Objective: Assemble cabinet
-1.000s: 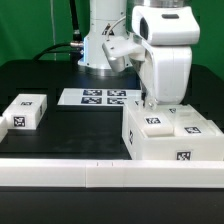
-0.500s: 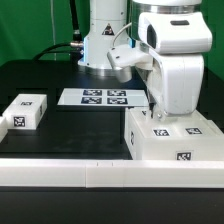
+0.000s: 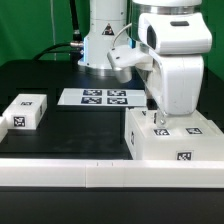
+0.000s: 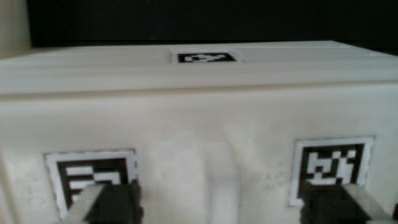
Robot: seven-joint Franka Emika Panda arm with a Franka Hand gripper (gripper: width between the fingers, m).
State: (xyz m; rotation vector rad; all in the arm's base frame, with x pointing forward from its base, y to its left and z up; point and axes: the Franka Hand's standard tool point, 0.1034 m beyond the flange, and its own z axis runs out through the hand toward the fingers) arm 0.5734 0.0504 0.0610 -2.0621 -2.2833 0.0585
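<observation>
cabinet (image 3: 178,146): on the counter (image 3: 70,125), front corner at the exterior view's right, tags facing up
arm (image 3: 176,62): mine, wrist pointing straight down over the cabinet's top
jaws: my fingers (image 4: 112,203) at the cabinet's top, slightly apart; gripping or not, cannot tell

Cabinet (image 3: 150,148) of matt white plastic; tabletop (image 3: 70,130) smooth, matt black.

One cabinet (image 3: 172,143), one block (image 3: 24,110), one marker board (image 3: 95,97)
</observation>
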